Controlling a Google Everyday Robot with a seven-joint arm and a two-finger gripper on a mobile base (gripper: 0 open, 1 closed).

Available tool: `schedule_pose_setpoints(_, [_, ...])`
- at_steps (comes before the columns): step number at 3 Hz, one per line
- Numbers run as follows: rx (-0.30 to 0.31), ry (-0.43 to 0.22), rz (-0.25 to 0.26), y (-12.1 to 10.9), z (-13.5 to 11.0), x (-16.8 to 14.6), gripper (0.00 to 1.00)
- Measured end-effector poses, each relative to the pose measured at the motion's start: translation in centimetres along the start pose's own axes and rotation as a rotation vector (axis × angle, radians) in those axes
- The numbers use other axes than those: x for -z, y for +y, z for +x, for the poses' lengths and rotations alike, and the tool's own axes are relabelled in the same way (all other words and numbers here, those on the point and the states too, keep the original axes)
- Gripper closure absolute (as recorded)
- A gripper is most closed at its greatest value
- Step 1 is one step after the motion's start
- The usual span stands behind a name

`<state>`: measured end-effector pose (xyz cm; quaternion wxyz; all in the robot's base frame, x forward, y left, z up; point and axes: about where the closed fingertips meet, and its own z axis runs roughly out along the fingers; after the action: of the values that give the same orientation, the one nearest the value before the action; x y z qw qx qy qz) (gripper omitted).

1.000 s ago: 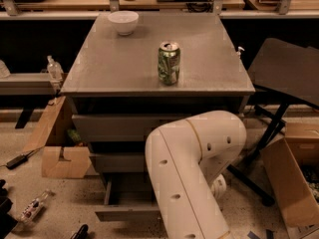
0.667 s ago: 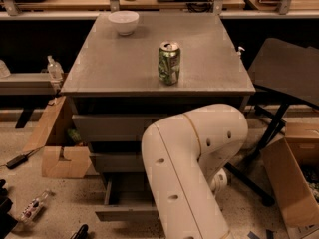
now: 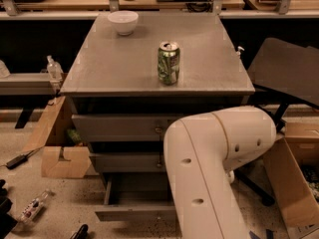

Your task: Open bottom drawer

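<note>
Smooth grey metal cabinet top (image 3: 124,59): green soda can (image 3: 169,62) at centre, round white bowl (image 3: 123,22) at eleven o'clock. Speckled floor (image 3: 60,198), torn cardboard box (image 3: 62,161) at eight. Flat grey bottom drawer (image 3: 132,213) stands pulled out at six. Bulky white arm (image 3: 209,168) hides the gripper; its state cannot be told.

Pretty much all you get here is the arm (image 3: 199,188): a fat white link coming up from the bottom edge, leaning a bit left, then bending hard at a rounded elbow (image 3: 182,133) and running right into a big round joint (image 3: 251,133). A few small dark holes dot the shell. The gripper is somewhere behind or under all that bulk, hidden from the camera.
</note>
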<state>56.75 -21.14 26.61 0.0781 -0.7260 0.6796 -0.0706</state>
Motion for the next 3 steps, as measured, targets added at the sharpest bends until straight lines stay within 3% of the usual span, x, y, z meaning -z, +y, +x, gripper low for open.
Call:
schedule_pose_setpoints(1, [0.006, -0.06, 0.006, -0.5, 0.0, -1.7, 0.89])
schedule_pose_setpoints(2, [-0.005, -0.063, 0.028, -1.6, 0.1, -1.6, 1.0])
schedule_pose_setpoints(3, [-0.002, -0.063, 0.015, -1.3, -0.1, -2.2, 1.0])
